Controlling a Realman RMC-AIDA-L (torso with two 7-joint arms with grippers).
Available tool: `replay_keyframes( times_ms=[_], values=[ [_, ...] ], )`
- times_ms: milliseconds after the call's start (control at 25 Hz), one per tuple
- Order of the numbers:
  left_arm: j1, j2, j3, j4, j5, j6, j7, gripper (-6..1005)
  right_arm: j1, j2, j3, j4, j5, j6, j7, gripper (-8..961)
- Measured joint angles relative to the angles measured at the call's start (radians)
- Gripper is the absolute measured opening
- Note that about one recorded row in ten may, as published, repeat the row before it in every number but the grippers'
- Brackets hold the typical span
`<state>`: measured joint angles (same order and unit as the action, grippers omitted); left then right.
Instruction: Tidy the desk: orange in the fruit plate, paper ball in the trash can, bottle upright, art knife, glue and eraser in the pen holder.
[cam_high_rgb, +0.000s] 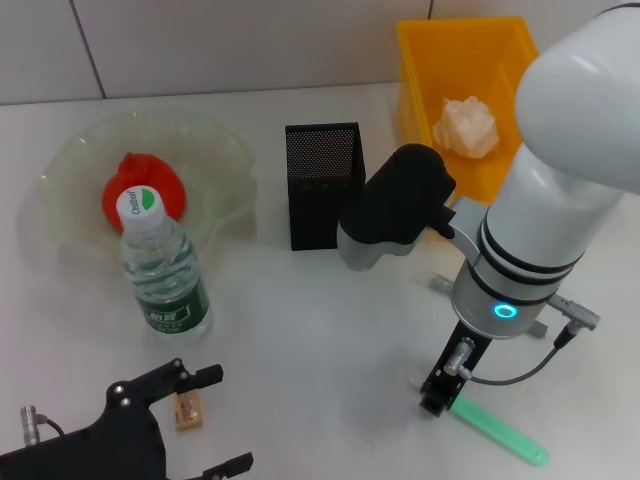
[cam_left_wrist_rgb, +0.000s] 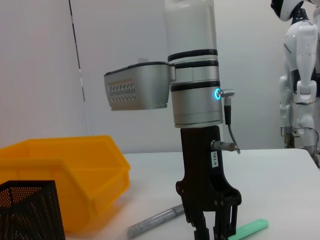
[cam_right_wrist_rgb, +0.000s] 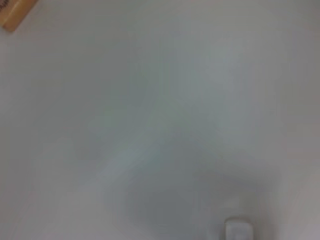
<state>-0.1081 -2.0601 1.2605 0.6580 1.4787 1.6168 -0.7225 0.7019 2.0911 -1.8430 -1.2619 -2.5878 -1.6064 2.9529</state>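
Observation:
The orange (cam_high_rgb: 140, 190) lies in the pale-green fruit plate (cam_high_rgb: 215, 150) at the back left. The bottle (cam_high_rgb: 163, 270) stands upright in front of the plate. The paper ball (cam_high_rgb: 466, 127) lies in the yellow trash can (cam_high_rgb: 420, 60). The black mesh pen holder (cam_high_rgb: 325, 185) stands mid-desk. The tan eraser (cam_high_rgb: 188, 410) lies between the fingers of my open left gripper (cam_high_rgb: 222, 420), near the front left edge. My right gripper (cam_high_rgb: 436, 398) points straight down just above the desk, beside the green art knife (cam_high_rgb: 500, 432). A grey pen-shaped stick (cam_left_wrist_rgb: 155, 222) lies behind it.
The white desk (cam_high_rgb: 300, 340) is bare between the bottle and my right arm. The left wrist view shows the trash can (cam_left_wrist_rgb: 75, 165), the pen holder (cam_left_wrist_rgb: 30, 210) and the art knife (cam_left_wrist_rgb: 250, 229). The right wrist view shows the eraser (cam_right_wrist_rgb: 15, 15).

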Motion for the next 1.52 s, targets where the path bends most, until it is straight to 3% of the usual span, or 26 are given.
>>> replay_keyframes(
  times_ms=[680,880,1120,1320,1520],
  values=[
    [-0.002,0.0,0.001,-0.006,0.0,0.003,0.0,815,0.007,-0.002,0.015,0.032,0.013,0.004,-0.008,171],
    [-0.002,0.001,0.002,-0.006,0.0,0.005,0.0,815,-0.024,-0.007,0.154,-0.073,0.032,-0.016,-0.044,178],
    [-0.002,0.002,0.004,-0.006,0.0,0.012,0.0,814,-0.072,-0.009,0.427,-0.308,0.124,-0.015,-0.151,192],
    [-0.012,0.002,0.004,-0.009,0.0,0.016,-0.002,814,-0.102,-0.01,0.578,-0.397,0.2,0.102,-0.284,204],
    [-0.016,0.001,0.003,-0.01,0.0,0.027,-0.01,814,-0.138,-0.009,0.603,-0.394,0.25,0.274,-0.396,215]
  ],
)
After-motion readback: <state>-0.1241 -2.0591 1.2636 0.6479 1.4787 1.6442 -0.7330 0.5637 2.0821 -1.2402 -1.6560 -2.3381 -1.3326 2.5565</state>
